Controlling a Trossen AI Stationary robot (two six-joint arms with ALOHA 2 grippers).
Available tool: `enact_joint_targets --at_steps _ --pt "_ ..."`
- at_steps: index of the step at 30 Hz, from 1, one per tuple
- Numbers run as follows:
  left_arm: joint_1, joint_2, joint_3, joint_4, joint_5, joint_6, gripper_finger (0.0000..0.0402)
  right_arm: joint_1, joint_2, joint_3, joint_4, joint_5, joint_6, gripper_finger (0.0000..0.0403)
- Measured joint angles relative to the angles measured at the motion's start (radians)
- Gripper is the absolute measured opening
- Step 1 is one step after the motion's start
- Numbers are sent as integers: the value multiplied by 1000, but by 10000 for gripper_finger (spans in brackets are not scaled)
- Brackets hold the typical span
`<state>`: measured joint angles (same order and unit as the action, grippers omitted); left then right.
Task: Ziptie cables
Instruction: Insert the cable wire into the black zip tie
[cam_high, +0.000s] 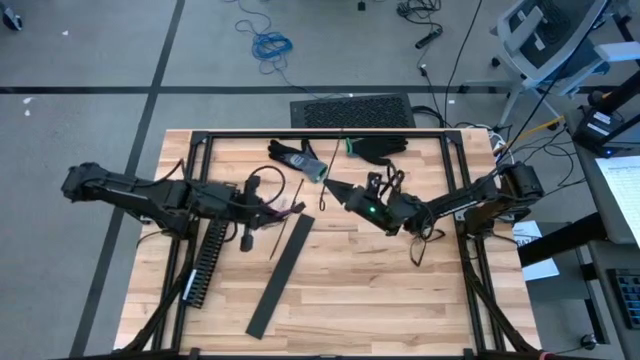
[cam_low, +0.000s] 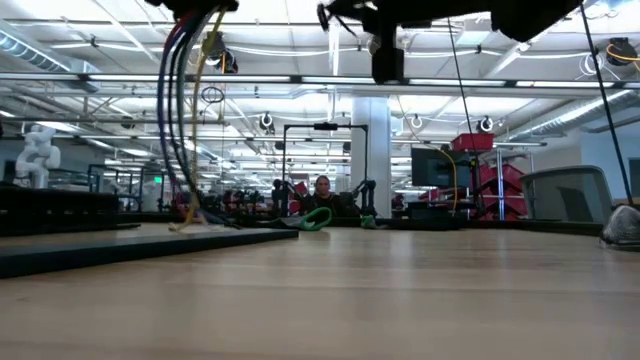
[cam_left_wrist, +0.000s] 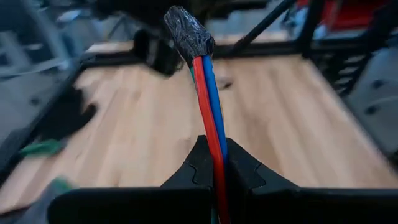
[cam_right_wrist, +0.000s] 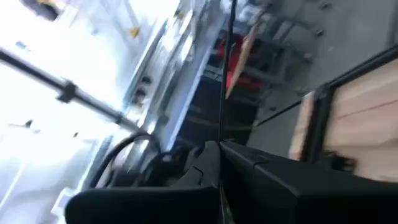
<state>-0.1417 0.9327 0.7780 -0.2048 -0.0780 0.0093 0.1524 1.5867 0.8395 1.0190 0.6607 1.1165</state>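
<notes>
- The left gripper (cam_left_wrist: 214, 165) has its jaws closed on the cables (cam_left_wrist: 208, 99); in the left wrist view a red and a blue wire pass between the two dark fingers and rise to an end wrapped in black tape (cam_left_wrist: 188, 31).
- In the high view the left gripper (cam_high: 292, 208) is left of the centre of the frame, above the bench (cam_high: 400, 300), and the cables (cam_high: 283, 211) show at its tip as a short reddish piece.
- In the low view the cables (cam_low: 178, 110) hang from the top left of the frame down to the bench; blue, dark and yellow wires can be seen.
- The right gripper (cam_high: 340, 194) is near the centre of the high view, just right of the left gripper, with its jaws closed. A thin black strand (cam_right_wrist: 225, 74) runs up from between its fingers in the right wrist view; I cannot tell what it is.
- A long black slotted duct (cam_high: 203, 262) lies at the lower left of the bench, and a flat black strip (cam_high: 281, 275) lies beside it, tilted.
- Black gloves (cam_high: 380, 147) with green cuffs lie at the upper middle of the bench.
- In the low view, a person (cam_low: 322, 188) sits far behind the bench.
</notes>
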Motion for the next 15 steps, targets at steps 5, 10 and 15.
enact_joint_targets --at_steps 5,10,15 --pt "72 76 0 50 228 -5 14 -9 -1 53 1 -154 -76 0" --pt "137 97 0 31 380 -16 14 -7 -1 67 -3 -276 -115 0" --pt "208 88 0 -29 464 -19 14 -8 -1 66 -7 -324 -130 0"
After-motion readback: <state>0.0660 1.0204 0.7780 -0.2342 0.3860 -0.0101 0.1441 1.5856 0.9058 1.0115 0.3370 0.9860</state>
